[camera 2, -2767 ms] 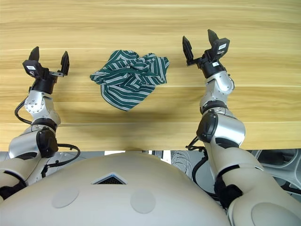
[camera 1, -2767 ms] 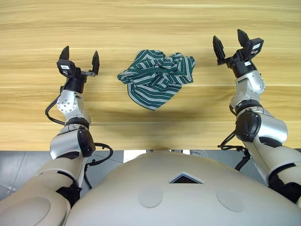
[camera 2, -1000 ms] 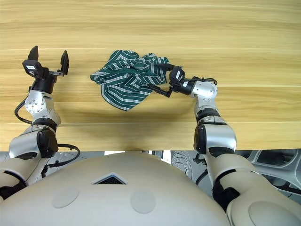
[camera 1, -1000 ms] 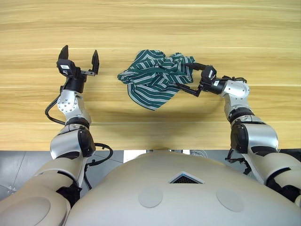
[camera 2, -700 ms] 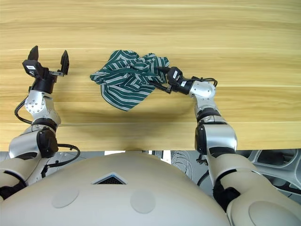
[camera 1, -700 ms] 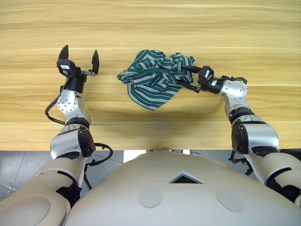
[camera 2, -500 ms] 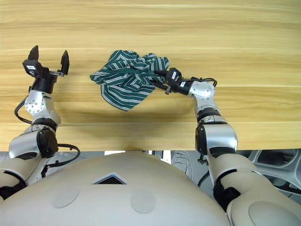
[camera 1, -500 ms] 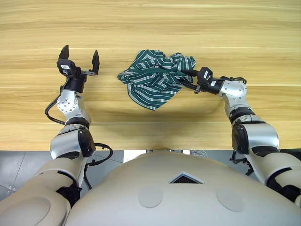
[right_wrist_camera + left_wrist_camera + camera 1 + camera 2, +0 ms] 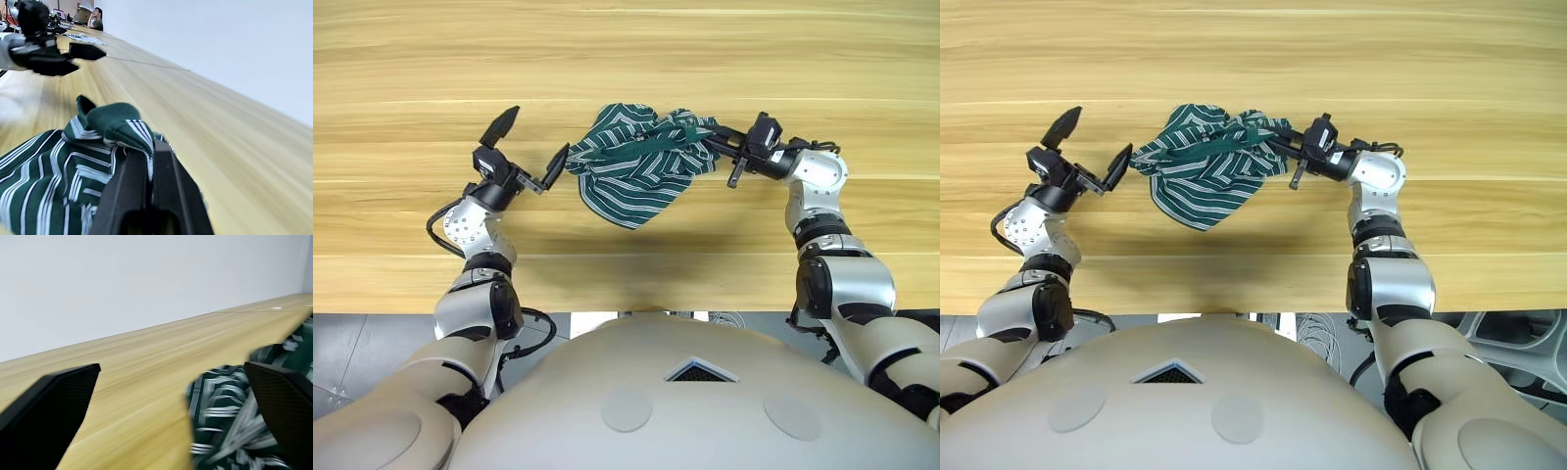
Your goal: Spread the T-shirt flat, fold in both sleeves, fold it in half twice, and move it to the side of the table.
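Right end effector (image 9: 709,136) pinched tight on crumpled T-shirt (image 9: 636,178) at its right-side fold; left end effector (image 9: 530,144) wide open, empty, just beside the T-shirt's left edge on desk (image 9: 724,59)

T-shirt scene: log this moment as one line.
green white-striped T-shirt: crumpled on wooden table | right gripper: shut on its right edge | left gripper: open beside its left edge

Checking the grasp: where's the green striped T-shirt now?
The green striped T-shirt lies crumpled centre-frame in the eye views, right gripper pinching its right edge, open left gripper beside its left.
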### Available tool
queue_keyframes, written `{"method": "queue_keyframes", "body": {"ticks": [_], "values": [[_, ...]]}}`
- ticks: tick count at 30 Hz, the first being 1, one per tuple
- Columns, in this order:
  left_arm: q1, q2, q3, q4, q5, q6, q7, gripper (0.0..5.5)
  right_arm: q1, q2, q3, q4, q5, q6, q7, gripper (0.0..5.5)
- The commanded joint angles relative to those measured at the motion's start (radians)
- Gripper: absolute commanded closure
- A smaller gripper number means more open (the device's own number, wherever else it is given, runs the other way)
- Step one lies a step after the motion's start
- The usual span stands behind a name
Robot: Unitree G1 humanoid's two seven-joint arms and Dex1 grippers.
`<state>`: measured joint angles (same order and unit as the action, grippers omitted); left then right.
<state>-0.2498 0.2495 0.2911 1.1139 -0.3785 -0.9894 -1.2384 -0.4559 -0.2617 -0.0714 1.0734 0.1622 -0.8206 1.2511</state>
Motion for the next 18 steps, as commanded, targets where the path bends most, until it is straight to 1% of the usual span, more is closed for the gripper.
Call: {"method": "queue_keyframes", "body": {"ticks": [1, 4, 6, 8, 9, 11, 18], "values": [[0.031, -0.013, -0.014, -0.04, -0.05, 0.016, -0.134, 0.1, -0.017, -0.011, 0.014, -0.041, -0.011, -0.017, -0.044, 5.45], [0.037, 0.01, -0.002, -0.057, -0.093, 0.053, -0.219, 0.1, -0.012, -0.014, 0.031, -0.045, -0.028, -0.022, -0.067, 5.45], [0.027, 0.045, -0.027, -0.034, -0.037, 0.032, -0.196, 0.1, -0.011, -0.017, 0.041, -0.044, -0.032, -0.022, -0.077, 5.45], [0.004, 0.088, -0.069, -0.007, 0.067, -0.002, -0.11, 0.1, -0.011, -0.018, 0.049, -0.043, -0.033, -0.021, -0.083, 5.45], [-0.032, 0.118, -0.12, 0.012, 0.174, 0.0, -0.013, 0.35, -0.01, -0.016, 0.057, -0.045, -0.036, -0.023, -0.085, 5.5], [-0.074, 0.151, -0.187, 0.033, 0.307, 0.008, 0.11, 0.78, -0.008, -0.013, 0.068, -0.05, -0.041, -0.026, -0.088, 5.5], [-0.108, 0.196, -0.325, 0.062, 0.55, 0.012, 0.418, 2.08, 0.006, -0.015, 0.085, -0.074, -0.039, -0.032, -0.099, 5.5]]}}
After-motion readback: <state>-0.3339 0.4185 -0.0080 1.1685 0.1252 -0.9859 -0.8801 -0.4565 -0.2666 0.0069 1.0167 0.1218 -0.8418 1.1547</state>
